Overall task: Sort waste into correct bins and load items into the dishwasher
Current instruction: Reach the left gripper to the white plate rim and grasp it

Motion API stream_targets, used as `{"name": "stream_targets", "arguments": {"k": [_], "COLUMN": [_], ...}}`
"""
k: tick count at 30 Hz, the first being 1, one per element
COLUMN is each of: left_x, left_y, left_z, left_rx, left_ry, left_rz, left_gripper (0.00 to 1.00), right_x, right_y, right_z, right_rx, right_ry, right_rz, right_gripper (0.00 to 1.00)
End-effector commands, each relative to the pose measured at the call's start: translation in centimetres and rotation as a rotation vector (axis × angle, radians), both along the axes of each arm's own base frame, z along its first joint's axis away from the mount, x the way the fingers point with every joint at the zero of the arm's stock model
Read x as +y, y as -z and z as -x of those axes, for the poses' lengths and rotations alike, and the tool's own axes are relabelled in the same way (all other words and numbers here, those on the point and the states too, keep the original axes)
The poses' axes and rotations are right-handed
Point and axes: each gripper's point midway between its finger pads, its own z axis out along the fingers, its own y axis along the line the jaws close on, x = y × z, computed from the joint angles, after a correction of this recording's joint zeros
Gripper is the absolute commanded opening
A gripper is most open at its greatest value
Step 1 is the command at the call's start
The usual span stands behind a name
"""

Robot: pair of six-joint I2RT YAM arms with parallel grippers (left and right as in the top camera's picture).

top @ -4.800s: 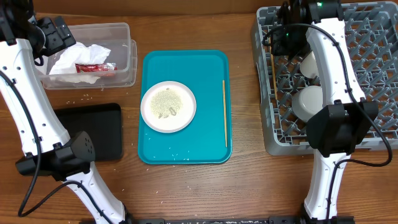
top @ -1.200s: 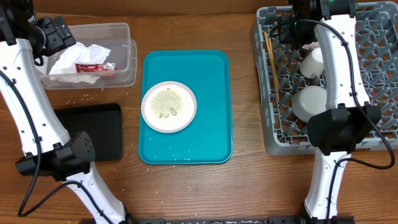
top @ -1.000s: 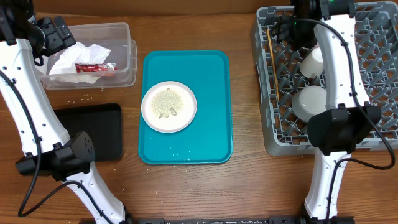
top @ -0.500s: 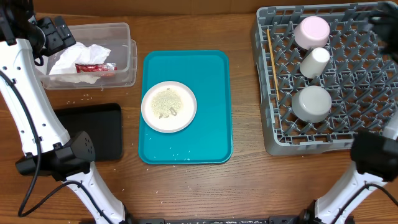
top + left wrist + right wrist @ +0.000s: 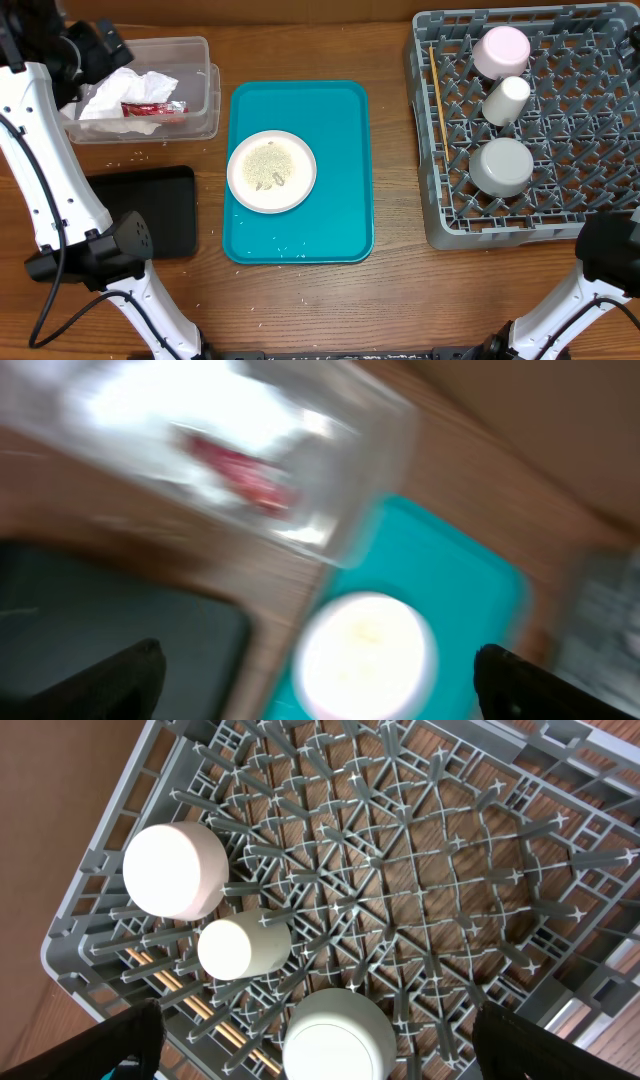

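The left fingers (image 5: 110, 680) stand wide apart with nothing between them, though that wrist view is blurred. From above, they hang over the far left end of the clear tub (image 5: 200, 60), which holds the crumpled napkin (image 5: 135, 88) and the red wrapper (image 5: 152, 108). Loose rice grains (image 5: 130, 157) dot the table just in front of the tub, and the black tray (image 5: 165, 200) lies nearer still.

In the middle sits the teal tray (image 5: 340, 180), carrying the white plate (image 5: 236, 172) with rice and scraps (image 5: 270, 168) on it.

On the right, the grey rack (image 5: 580, 190) holds the chopsticks (image 5: 437, 95) along its left edge. Beside them are an upturned cup (image 5: 501, 50), a cup (image 5: 505, 100) on its side and an upturned grey bowl (image 5: 502, 167). The right fingers (image 5: 90, 1045) are spread wide above the rack, gripping nothing.
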Motion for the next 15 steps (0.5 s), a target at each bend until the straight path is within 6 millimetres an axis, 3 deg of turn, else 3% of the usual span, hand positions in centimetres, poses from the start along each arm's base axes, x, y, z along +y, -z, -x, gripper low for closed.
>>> {"name": "stream_targets", "arguments": {"k": [1,5,8,12,15], "left_x": [-10.6,-17.0,-21.1,-22.6,-23.1], "left_y": [-1.9,-0.1,2.8,7.4,9.9], "left_z": [-0.6,0.0,1.1,2.5,3.2], "left_rx": [-0.094,-0.013,0.114,0.298,0.361], "left_ry": [0.332,0.502,0.551,0.433,0.329], "left_rz": [0.431,0.467,0.388,0.109,-0.098], "left_gripper": [1.0,1.0,1.0,1.0,0.99], "right_x": [0.0,0.0,0.0,0.0,0.0], "right_y": [-0.8,-0.8,-0.8,-0.8,-0.8], "right_z": [0.0,0.0,0.0,0.0,0.0], "right_rx": [-0.024,-0.024,-0.024,-0.024,-0.024], "right_ry": [0.004,0.004,0.004,0.004,0.004], "right_rz": [0.005,0.005,0.005,0.005,0.005], "right_gripper": [1.0,1.0,1.0,1.0,1.0]}}
